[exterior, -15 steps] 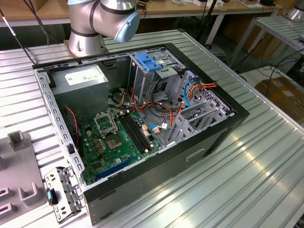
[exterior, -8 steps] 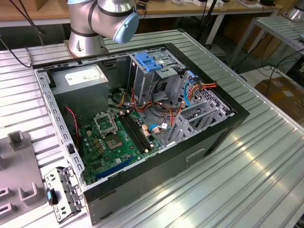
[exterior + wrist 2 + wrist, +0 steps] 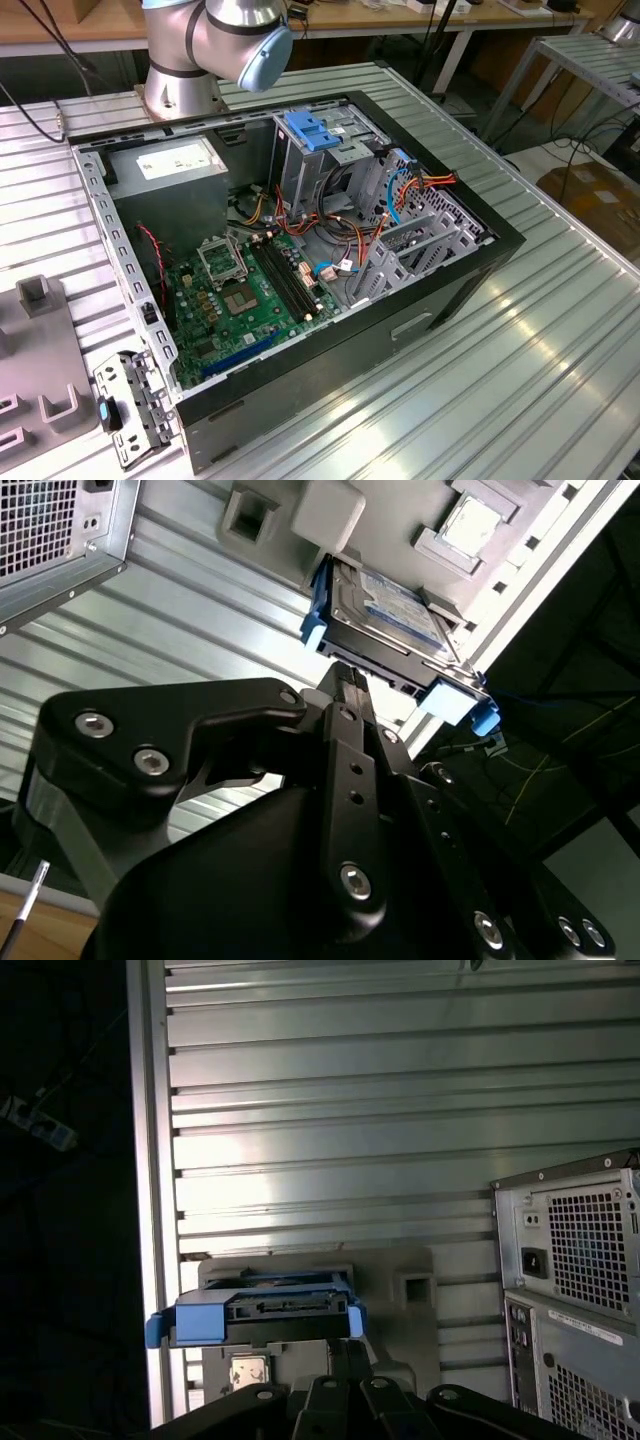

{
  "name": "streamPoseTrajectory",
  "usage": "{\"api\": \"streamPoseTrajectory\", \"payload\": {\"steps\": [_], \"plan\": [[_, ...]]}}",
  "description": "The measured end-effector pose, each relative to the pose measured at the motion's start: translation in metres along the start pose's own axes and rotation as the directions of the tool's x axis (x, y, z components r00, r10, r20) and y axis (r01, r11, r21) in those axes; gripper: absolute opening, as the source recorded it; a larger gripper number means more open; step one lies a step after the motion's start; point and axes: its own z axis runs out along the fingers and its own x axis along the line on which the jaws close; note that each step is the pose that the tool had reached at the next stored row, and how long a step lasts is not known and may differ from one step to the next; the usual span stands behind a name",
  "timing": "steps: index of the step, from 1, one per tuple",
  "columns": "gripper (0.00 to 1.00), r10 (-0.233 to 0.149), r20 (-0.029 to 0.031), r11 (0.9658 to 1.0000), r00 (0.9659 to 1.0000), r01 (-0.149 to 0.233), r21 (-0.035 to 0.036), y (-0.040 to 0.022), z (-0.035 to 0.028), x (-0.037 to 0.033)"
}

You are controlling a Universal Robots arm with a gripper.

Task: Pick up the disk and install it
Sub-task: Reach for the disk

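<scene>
The disk [image 3: 400, 605] is a flat silver drive with a blue-and-white label and blue rails on its edges. It sits at a grey fixture plate [image 3: 400, 510] on the ribbed metal table. My gripper [image 3: 345, 680] reaches up to the disk's near edge, close to one rail end. In the first wrist view the disk [image 3: 255, 1315] shows its connector side, with the gripper [image 3: 345, 1360] just beneath its end. The open computer case [image 3: 300, 260] lies on its side in the exterior view, with a grey drive cage topped by a blue latch bracket [image 3: 315, 130].
The case's rear panel [image 3: 570, 1260] with its vent grilles stands beside the fixture. A table edge [image 3: 150, 1210] drops into dark space close to the disk. The arm's base [image 3: 200, 50] stands behind the case. A loose metal bracket [image 3: 130, 405] and a grey fixture [image 3: 40, 360] lie at the exterior view's left.
</scene>
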Motion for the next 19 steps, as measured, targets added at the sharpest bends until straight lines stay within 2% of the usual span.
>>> {"api": "streamPoseTrajectory", "payload": {"steps": [4,7,11,16,19], "plan": [[0.11,0.0,0.0,1.0,1.0,0.0,-0.0001,-0.0004,-0.0001,0.0048],[0.11,0.0,0.0001,1.0,1.0,0.0,-0.0001,-0.0011,-0.0002,0.0149],[0.11,0.0,0.0001,1.0,1.0,0.0,-0.0001,-0.0021,-0.0005,0.0341],[0.11,0.0,0.0,1.0,1.0,0.0,-0.0001,-0.0027,-0.0007,0.0543],[0.11,0.0,-0.0003,1.0,1.0,0.0,0.0,-0.0033,-0.0009,0.0623]]}}
